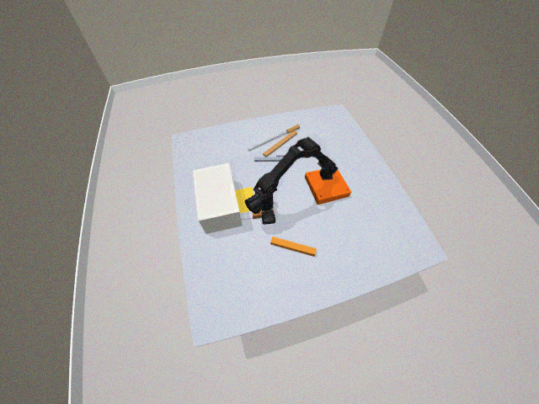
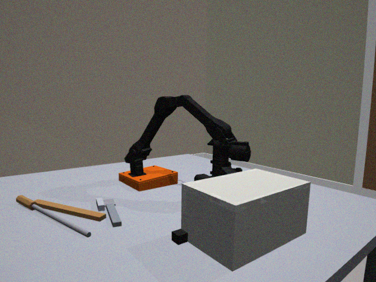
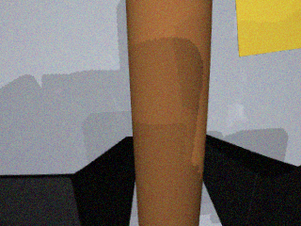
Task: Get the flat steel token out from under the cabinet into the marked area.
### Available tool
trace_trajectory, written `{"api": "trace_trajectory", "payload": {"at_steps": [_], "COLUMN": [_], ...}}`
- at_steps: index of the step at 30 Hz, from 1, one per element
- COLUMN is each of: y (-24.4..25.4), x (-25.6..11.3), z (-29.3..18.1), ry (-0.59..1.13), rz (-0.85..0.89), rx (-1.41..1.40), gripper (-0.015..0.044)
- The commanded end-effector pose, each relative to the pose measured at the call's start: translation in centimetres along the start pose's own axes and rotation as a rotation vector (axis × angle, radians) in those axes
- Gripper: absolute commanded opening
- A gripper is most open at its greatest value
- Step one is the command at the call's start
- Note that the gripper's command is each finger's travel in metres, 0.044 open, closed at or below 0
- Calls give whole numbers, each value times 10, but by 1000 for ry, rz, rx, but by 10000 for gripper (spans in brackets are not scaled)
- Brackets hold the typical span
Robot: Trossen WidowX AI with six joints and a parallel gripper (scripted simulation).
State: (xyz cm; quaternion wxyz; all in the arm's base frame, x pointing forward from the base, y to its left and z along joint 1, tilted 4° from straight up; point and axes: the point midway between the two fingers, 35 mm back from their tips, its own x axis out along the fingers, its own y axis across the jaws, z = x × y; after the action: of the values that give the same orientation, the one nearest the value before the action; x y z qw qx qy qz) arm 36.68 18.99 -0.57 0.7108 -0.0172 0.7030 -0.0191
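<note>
My gripper [image 1: 264, 214] [image 3: 165, 143] is shut on a brown wooden handle [image 1: 257, 215] [image 3: 166, 89], low over the table in front of the cabinet. A thin shaft [image 1: 247, 218] runs from the handle toward the white cabinet [image 1: 213, 191] [image 2: 247, 186]; whether its far end is under the cabinet cannot be told. The yellow marked area [image 1: 243, 200] [image 3: 269, 25] lies before the cabinet, partly hidden by the arm in the top view, and beside the handle in the wrist view. The steel token is not visible; the vent slots are not visible either.
A grey rod with a wooden handle [image 1: 268, 140] [image 2: 60, 219], a wooden bar [image 1: 280, 144] [image 2: 71, 210] and a grey tool [image 1: 266, 159] [image 2: 113, 214] lie to one side. An orange-yellow bar [image 1: 292, 246] lies opposite. A small black cube [image 2: 179, 237] is by the cabinet.
</note>
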Motion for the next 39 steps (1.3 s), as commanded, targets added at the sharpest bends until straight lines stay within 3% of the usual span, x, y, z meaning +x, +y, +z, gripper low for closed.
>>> {"api": "trace_trajectory", "payload": {"at_steps": [1,39], "y": [0,-26], "x": [0,0], "z": [6,16], "ry": [-2,-3], "rz": [3,0], "rx": [0,0], "gripper": [0,0]}}
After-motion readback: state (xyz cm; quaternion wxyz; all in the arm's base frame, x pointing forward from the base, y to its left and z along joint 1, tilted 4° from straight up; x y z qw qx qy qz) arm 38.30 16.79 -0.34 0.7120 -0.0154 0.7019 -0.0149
